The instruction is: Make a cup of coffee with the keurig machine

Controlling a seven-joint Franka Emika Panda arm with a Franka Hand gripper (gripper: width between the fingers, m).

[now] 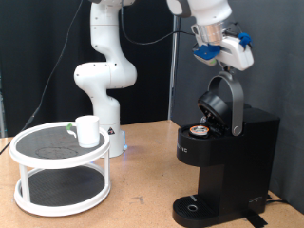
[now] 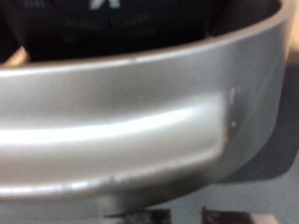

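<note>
Standing at the exterior view's right on a brown wooden tabletop (image 1: 142,204), the black boxy plastic keurig machine (image 1: 223,166) has its rounded hinged lid (image 1: 222,103) swung up, baring a small pod with a tan top (image 1: 199,131) seated in the brew chamber above a little white front logo. The robot's gripper (image 1: 224,65), white and grey with blue fittings, hangs at the raised lid's upper edge, apparently touching it; whether its fingers are spread or closed I cannot tell from either camera. The plain white cylindrical mug (image 1: 87,130) sits well apart from the machine, on the dark mesh top tier of a round white two-level wire rack (image 1: 59,169) at the exterior view's left. Behind the rack rises the glossy white jointed body of the arm (image 1: 103,66), before a black curtain. Only the exterior view gives this layout; the wrist view is filled with a blurred, curved band of brushed silver metal (image 2: 140,121), faintly scuffed, with dark plastic above and below it, and none of the mug or rack.
</note>
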